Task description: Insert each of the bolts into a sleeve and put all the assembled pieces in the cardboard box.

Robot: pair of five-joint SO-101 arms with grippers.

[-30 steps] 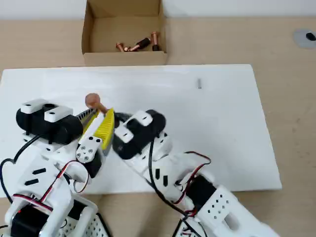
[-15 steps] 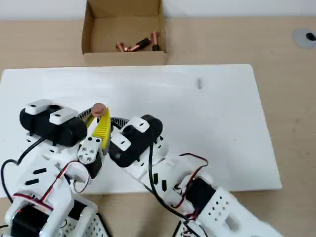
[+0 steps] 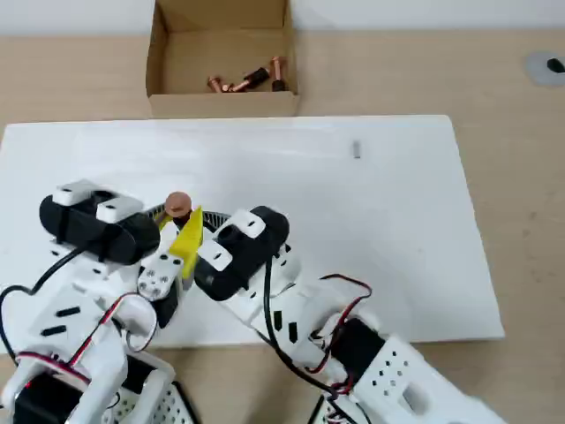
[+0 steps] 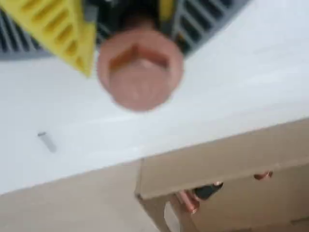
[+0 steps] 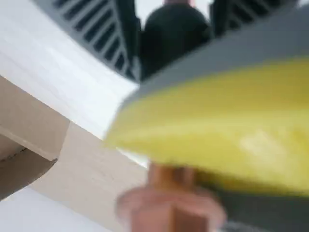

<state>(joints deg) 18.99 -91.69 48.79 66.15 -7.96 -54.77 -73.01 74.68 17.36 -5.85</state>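
Observation:
My left gripper [image 3: 183, 228], with one yellow finger [image 4: 58, 29], is open around a copper bolt [image 3: 177, 203] whose hex head [image 4: 140, 72] points up, away from the white board. Right beside it, my right gripper [image 3: 212, 219] is shut on a black sleeve [image 5: 171, 29] held between its grey ribbed fingers [image 5: 96, 29]. In the right wrist view the bolt [image 5: 169, 203] sits close in front, partly behind the left arm's yellow finger [image 5: 217, 145]. Whether the bolt's shaft is inside the sleeve is hidden. The cardboard box [image 3: 159, 62] stands at the back with several assembled pieces [image 3: 252, 79] in it.
Both arms crowd the front left of the white board [image 3: 380, 230]. A small grey piece [image 3: 356, 150] lies on the board at the back right. The box [image 4: 207, 164] with its pieces shows in the left wrist view. A wooden table [image 3: 512, 177] surrounds the board.
Both grippers have drawn back toward the front edge of the board. The bolt head came down and nearer with them, and its tilt has turned more upright.

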